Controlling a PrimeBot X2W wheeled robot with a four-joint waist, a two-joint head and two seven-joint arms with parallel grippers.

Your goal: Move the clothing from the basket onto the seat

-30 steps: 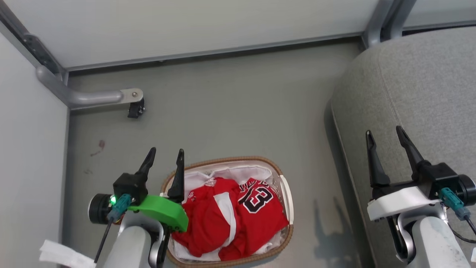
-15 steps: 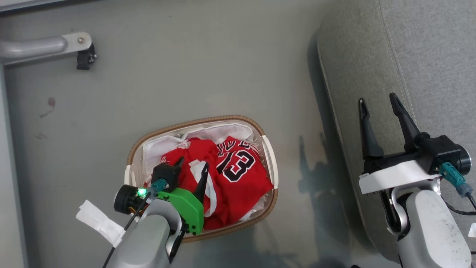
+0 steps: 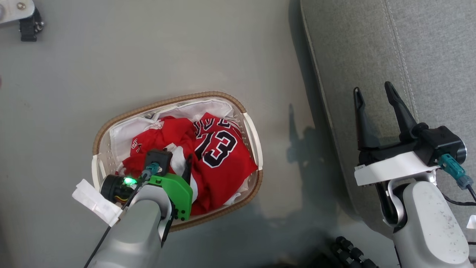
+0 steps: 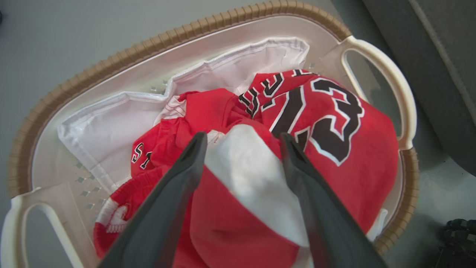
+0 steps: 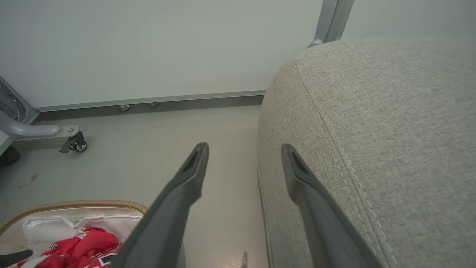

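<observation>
We take the basket (image 3: 167, 101) as our landmark. It stands on the grey floor (image 3: 148, 56), an oval white tub with a brown woven rim. All the clothing lies inside it on a white liner (image 3: 126, 134).

The jersey (image 3: 230, 167), red with black, white-edged numerals, fills the half of the basket nearer the seat (image 3: 372, 44). The striped garment (image 3: 163, 134), red with a broad white band, is bunched in the other half.

Our left hand (image 3: 174, 163) is down inside the basket. In the left wrist view the left hand (image 4: 243, 137) has its two dark fingers spread wide. They stand either side of a raised fold of the striped garment (image 4: 253, 178), and the cloth bulges up between them. We see no pinch on it. In that view the jersey (image 4: 353, 156) lies just beside the fold, and the liner (image 4: 111, 126) shows along the basket's (image 4: 148, 44) far wall.

Our right hand (image 3: 373, 89) is well apart from the basket, above the edge of the seat that faces it. The right wrist view shows the right hand (image 5: 244, 149) spread, with nothing between its fingers. The seat (image 5: 372, 130) lies under one finger and bare floor under the other.

A caster (image 3: 28, 28) on a metal leg stands far from the basket, on the side away from the seat.
</observation>
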